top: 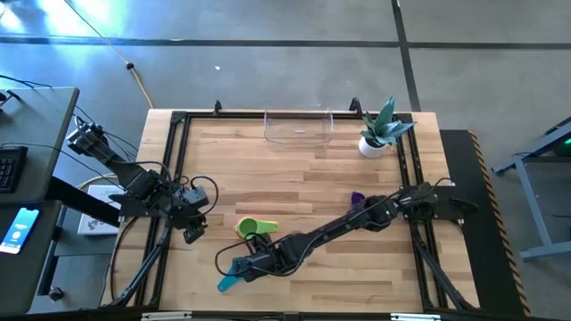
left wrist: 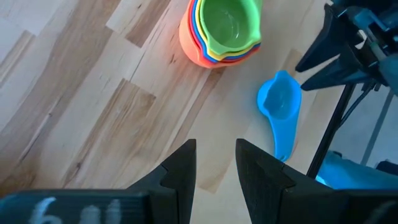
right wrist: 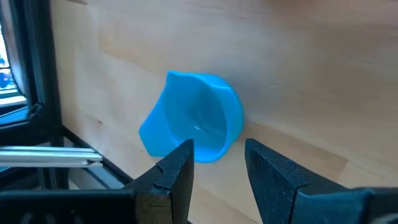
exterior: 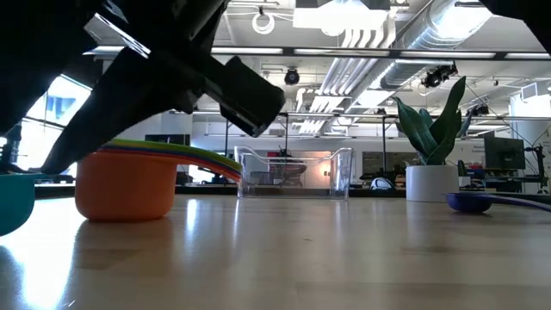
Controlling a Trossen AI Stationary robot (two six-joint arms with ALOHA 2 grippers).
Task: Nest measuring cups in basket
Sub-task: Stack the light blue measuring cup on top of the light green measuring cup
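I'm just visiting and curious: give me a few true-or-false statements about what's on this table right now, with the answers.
1. The clear basket already holds the cups. False: it looks empty, at the table's far edge.
2. A green cup sits on top of a nested stack with an orange cup at the bottom. True.
3. The right hand grips the blue cup. False: its fingers are open, the cup lying just ahead.
4. A purple cup lies apart from the stack. True.
5. The potted plant stands inside the basket. False: beside it.
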